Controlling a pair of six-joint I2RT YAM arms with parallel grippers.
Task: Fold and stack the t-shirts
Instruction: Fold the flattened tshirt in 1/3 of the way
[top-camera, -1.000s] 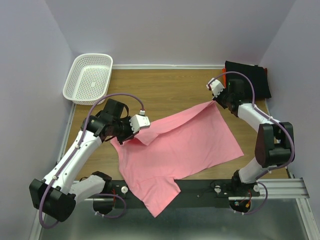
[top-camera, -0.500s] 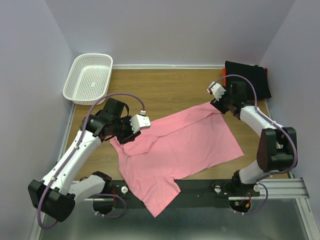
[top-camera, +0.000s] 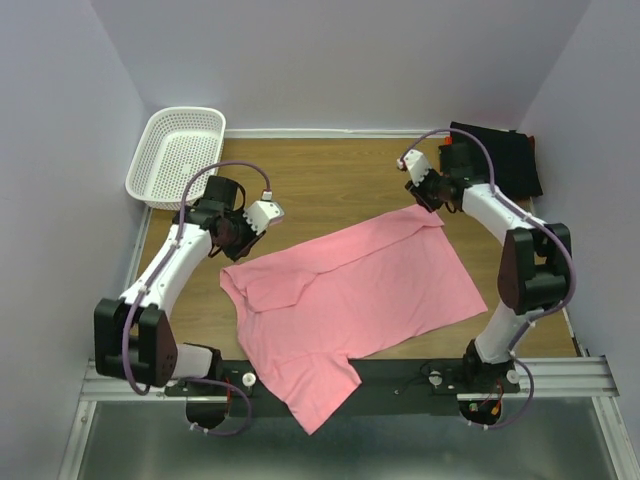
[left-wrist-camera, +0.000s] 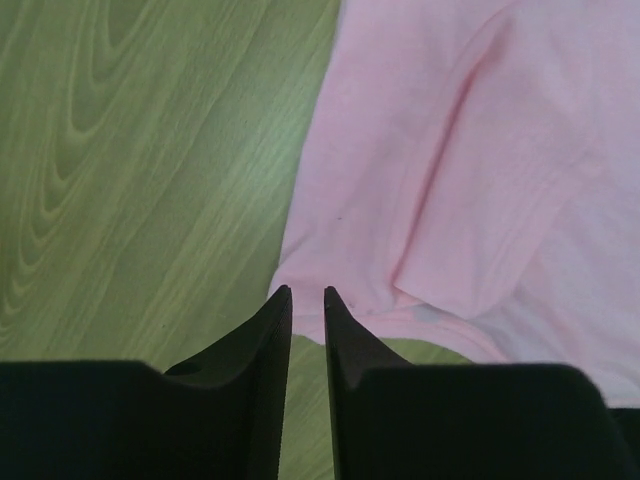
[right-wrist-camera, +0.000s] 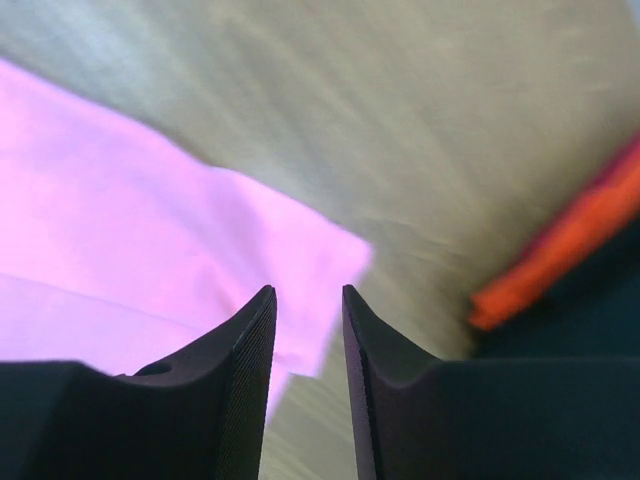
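Note:
The bright pink t-shirt (top-camera: 360, 285) lies spread on the wooden table, its left part folded over and one sleeve hanging over the near rail. My left gripper (top-camera: 238, 243) hovers just off the shirt's left corner (left-wrist-camera: 300, 270), its jaws slightly open and holding nothing (left-wrist-camera: 305, 290). My right gripper (top-camera: 430, 197) is above the shirt's far right corner (right-wrist-camera: 320, 260), open and empty (right-wrist-camera: 308, 290). The black t-shirt (top-camera: 503, 158) lies folded at the back right. An orange-red t-shirt edge (right-wrist-camera: 565, 250) shows beside it in the right wrist view.
A white lattice basket (top-camera: 178, 155) stands at the back left corner. Walls close in the table on three sides. A metal rail (top-camera: 560, 375) runs along the near edge by the arm bases.
Both grippers let go of the pink shirt and drew back from it, the left one left and toward the back, the right one a little to the left. The lifted corners now lie flat.

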